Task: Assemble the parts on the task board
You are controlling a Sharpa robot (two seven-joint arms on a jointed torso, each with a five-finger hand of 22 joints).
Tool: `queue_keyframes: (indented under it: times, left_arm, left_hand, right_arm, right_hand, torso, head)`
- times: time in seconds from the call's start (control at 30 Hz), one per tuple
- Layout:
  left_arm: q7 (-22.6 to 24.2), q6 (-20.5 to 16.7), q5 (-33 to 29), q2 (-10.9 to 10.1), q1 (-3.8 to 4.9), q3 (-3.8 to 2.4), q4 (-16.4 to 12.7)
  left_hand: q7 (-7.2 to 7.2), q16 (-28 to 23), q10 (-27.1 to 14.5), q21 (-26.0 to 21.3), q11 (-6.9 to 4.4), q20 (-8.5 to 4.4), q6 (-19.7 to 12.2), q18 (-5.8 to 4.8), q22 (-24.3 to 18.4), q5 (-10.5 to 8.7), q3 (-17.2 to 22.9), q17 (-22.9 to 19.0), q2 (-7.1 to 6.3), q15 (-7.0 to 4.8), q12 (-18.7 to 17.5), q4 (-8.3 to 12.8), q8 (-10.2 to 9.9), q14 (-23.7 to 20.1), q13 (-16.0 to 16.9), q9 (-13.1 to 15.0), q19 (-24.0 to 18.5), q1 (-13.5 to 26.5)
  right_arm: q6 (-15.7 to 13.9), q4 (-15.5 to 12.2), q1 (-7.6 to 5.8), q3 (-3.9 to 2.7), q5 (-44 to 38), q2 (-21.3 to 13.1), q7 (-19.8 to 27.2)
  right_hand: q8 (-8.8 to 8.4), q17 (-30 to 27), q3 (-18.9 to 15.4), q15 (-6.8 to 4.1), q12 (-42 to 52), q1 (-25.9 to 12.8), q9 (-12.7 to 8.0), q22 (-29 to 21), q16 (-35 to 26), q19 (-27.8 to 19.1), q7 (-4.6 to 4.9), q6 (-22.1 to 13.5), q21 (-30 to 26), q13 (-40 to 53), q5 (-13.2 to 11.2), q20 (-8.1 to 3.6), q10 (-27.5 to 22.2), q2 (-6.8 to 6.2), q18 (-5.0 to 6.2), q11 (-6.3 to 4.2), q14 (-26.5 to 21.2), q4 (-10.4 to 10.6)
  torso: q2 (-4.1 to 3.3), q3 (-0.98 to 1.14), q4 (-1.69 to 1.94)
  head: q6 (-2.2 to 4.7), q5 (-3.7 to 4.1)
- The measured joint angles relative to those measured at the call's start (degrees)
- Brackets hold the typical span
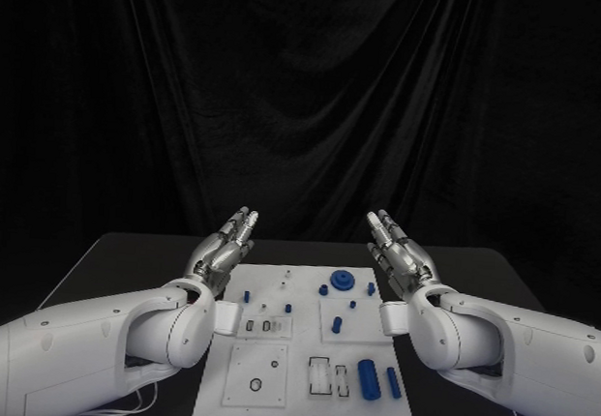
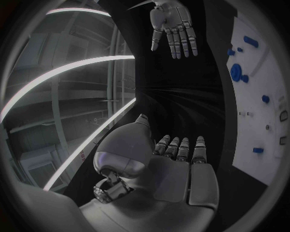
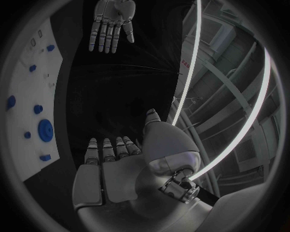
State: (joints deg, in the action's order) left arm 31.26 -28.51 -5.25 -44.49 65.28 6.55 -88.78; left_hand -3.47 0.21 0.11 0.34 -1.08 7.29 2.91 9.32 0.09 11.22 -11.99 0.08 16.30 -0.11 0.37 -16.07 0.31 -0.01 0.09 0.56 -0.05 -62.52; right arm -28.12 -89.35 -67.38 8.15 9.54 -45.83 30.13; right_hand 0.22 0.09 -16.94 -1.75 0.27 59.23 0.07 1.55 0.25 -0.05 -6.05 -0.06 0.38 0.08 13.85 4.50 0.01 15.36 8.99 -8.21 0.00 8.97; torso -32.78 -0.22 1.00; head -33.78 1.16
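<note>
The white task board [image 1: 300,402] lies in the middle of the black table, carrying several small blue parts. A round blue disc [image 1: 343,277] sits near its far edge, and two long blue pieces [image 1: 370,377] lie at its near right. My left hand [image 1: 227,244] is raised above the board's far left corner, fingers straight and side by side, holding nothing. My right hand [image 1: 398,248] hovers over the far right corner in the same flat pose, empty. The left wrist view shows my left palm [image 2: 175,169], the right hand [image 2: 173,26] opposite and the board [image 2: 266,111].
The black table [image 1: 129,253] extends past the board on both sides. A dark curtain hangs behind the table. White recessed plates [image 1: 258,375] with slots sit on the board's near left. The right wrist view shows the board [image 3: 30,121] and the blue disc [image 3: 45,129].
</note>
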Motion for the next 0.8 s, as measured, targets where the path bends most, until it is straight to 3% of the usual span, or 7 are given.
queue_keyframes:
  times: [0.13,0.27,0.33,0.63,0.67,0.73,0.8]
  left_arm:
    - [1.4,7.0,-2.3,0.1,1.68,1.95,0.3]
    - [2.9,14.1,-4.6,0.3,3.14,3.55,0.6]
    - [3.8,17.6,-5.7,0.3,3.74,4.29,0.7]
    - [6.0,27.2,-8.4,0.4,4.96,5.55,1.3]
    - [6.1,28.0,-6.9,0.4,4.96,5.56,2.5]
    - [6.5,29.0,-3.4,-0.5,4.96,5.56,5.1]
    - [6.7,29.5,-1.3,-1.0,4.96,5.58,5.6]
  left_hand:
    - [1.79,0.0,-0.1,0.0,1.98,2.7,1.8,0.01,0.0,2.45,0.1,0.0,0.38,2.71,0.0,-0.5,0.5,0.0,0.0,0.3,0.1,-3.3]
    - [6.59,0.0,0.5,0.0,3.3,4.01,7.4,-0.01,0.0,10.95,3.9,0.0,0.36,4.9,0.0,0.3,2.3,0.0,0.1,1.3,0.1,-8.7]
    - [7.44,0.0,2.1,0.2,3.68,4.14,9.7,-0.01,0.3,13.04,4.6,0.0,0.26,5.05,0.8,0.0,3.3,0.0,0.6,1.5,0.3,-10.8]
    - [8.27,0.0,3.8,1.1,4.79,4.8,10.9,0.0,1.0,15.76,5.0,0.0,0.28,6.17,2.2,-0.4,3.5,0.3,1.1,1.5,1.8,-14.1]
    - [8.06,0.0,3.8,1.4,4.8,4.96,11.2,0.01,1.1,15.87,5.3,0.1,0.17,6.45,2.5,-0.3,3.5,0.6,1.1,1.5,1.9,-14.4]
    - [8.07,0.4,4.1,1.9,5.11,5.55,11.1,-0.02,1.4,16.17,5.7,0.3,0.18,6.9,3.0,-0.4,3.5,1.1,1.2,1.5,2.5,-15.2]
    - [8.11,1.5,5.2,3.5,6.19,6.15,12.4,-0.02,2.2,16.98,6.7,0.9,0.02,7.8,4.5,-0.3,3.5,2.1,1.6,1.6,4.8,-16.3]
  right_arm:
    - [7.0,0.2,-2.25,2.41,4.1,-0.4,0.0]
    - [13.7,0.3,-4.04,4.2,8.0,-0.7,0.0]
    - [16.9,0.4,-4.75,4.96,9.9,-0.8,0.0]
    - [25.4,0.6,-5.91,6.05,14.2,-1.2,-0.1]
    - [27.2,1.1,-5.8,6.04,13.1,-1.8,-0.1]
    - [30.9,2.6,-5.51,6.03,10.5,-4.1,0.0]
    - [33.0,2.9,-5.39,6.11,8.9,-5.3,0.1]
  right_hand:
    - [0.0,0.0,-0.2,1.91,0.0,0.2,0.0,0.0,0.0,0.0,1.1,0.3,0.0,0.0,0.1,1.52,-0.1,0.19,-0.01,1.47,0.0,-0.2]
    - [0.0,0.0,-0.4,3.35,0.0,0.2,0.0,0.0,0.0,0.1,1.69,0.6,0.0,0.0,0.1,1.95,0.0,0.19,-0.01,2.3,0.0,-0.4]
    - [0.0,0.0,-0.1,3.71,0.0,0.5,0.0,0.0,0.0,0.1,1.69,0.6,0.0,0.0,0.1,1.95,0.0,0.5,-0.01,2.56,0.0,-0.6]
    - [0.24,0.0,0.1,5.82,0.0,1.2,0.4,0.0,0.0,-0.1,3.88,1.7,0.0,0.0,0.5,3.95,0.0,0.57,-0.02,4.78,0.0,-1.2]
    - [0.51,0.0,0.1,6.36,0.0,1.4,0.5,0.0,0.0,0.1,4.29,2.2,0.0,0.0,0.6,4.72,0.0,0.72,0.0,5.21,0.0,-1.2]
    - [0.84,0.0,0.2,7.29,0.0,1.9,0.7,0.0,0.0,0.0,5.22,2.6,0.0,0.0,1.2,6.25,0.0,0.45,-0.02,6.4,0.0,-1.7]
    - [1.62,0.2,0.4,8.94,0.8,3.4,0.9,0.0,0.1,0.5,6.09,3.5,0.0,0.4,2.7,8.42,0.5,0.6,-0.03,9.98,0.3,-2.4]
  torso:
    - [-0.02,0.0,0.01]
    - [-0.03,-0.01,0.01]
    - [-0.03,-0.01,0.01]
    - [-0.03,-0.01,0.01]
    - [-0.07,-0.01,-0.02]
    - [-0.16,0.0,-0.17]
    - [-0.18,0.0,-0.37]
  head:
    - [0.01,0.0]
    - [0.01,-0.02]
    - [0.01,-0.02]
    - [0.0,-0.03]
    - [-0.57,-0.02]
    - [-1.71,-0.08]
    - [-2.39,-0.4]
